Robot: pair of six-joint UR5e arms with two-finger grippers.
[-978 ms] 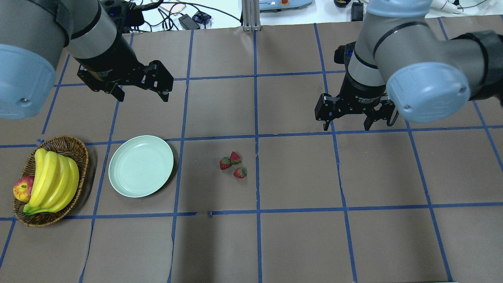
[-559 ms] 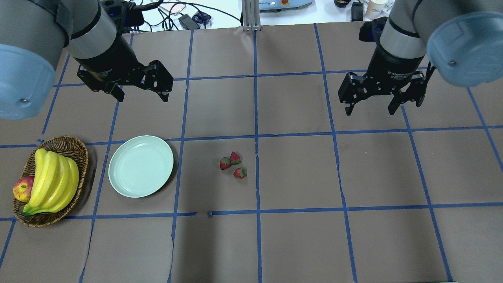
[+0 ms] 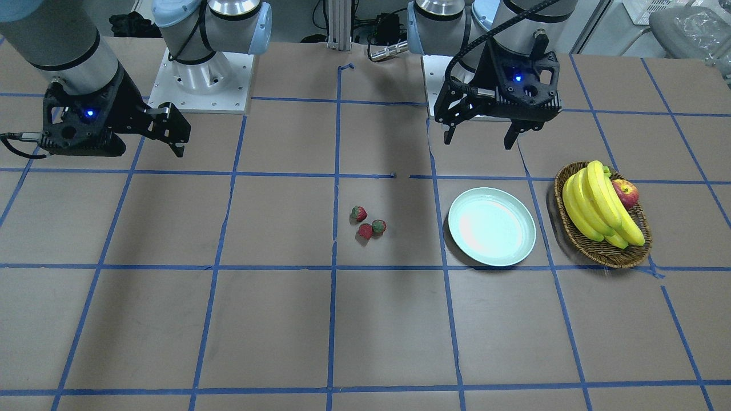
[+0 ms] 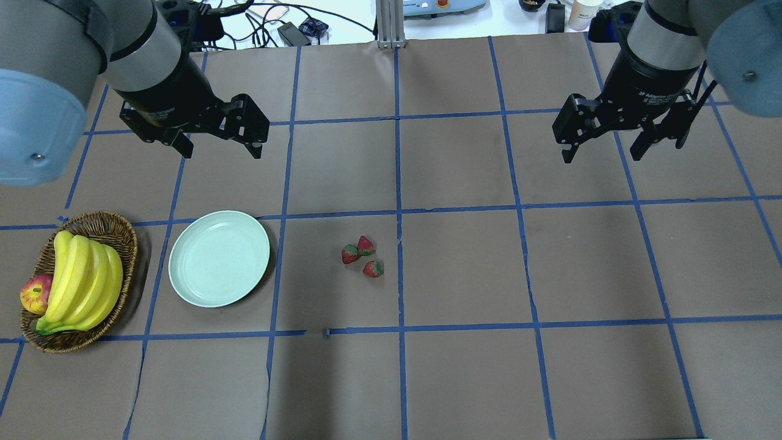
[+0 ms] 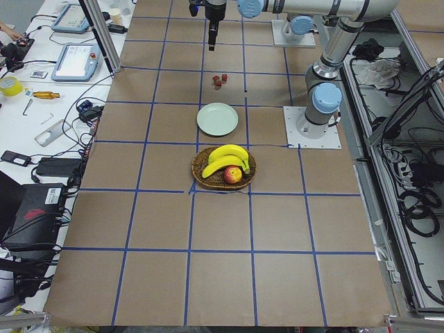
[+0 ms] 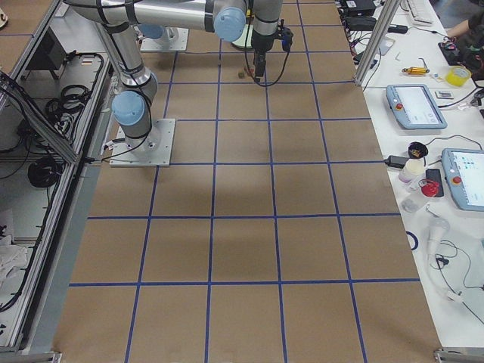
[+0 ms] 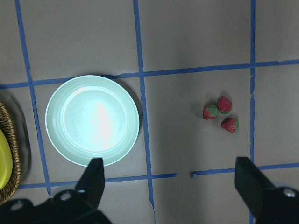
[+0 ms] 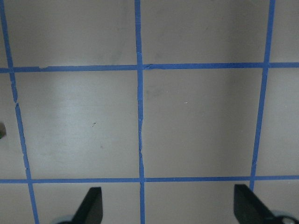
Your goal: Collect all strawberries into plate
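Note:
Three red strawberries (image 4: 364, 256) with green caps lie close together on the table's middle, right of the empty mint-green plate (image 4: 219, 258). They also show in the front view (image 3: 368, 223) beside the plate (image 3: 491, 226), and in the left wrist view (image 7: 220, 113) with the plate (image 7: 92, 120). My left gripper (image 4: 220, 146) is open and empty, high above the table behind the plate. My right gripper (image 4: 603, 153) is open and empty, far to the right and behind the berries. In the right wrist view only bare table shows between the fingertips (image 8: 93, 203).
An oval wicker basket (image 4: 113, 227) with bananas (image 4: 82, 282) and a red apple (image 4: 35, 293) stands left of the plate. Blue tape lines grid the brown table. Cables and devices lie beyond the far edge.
My right gripper has swung up and to the right, away from the table's middle, still open. The left arm, the plate and the strawberries have not moved.

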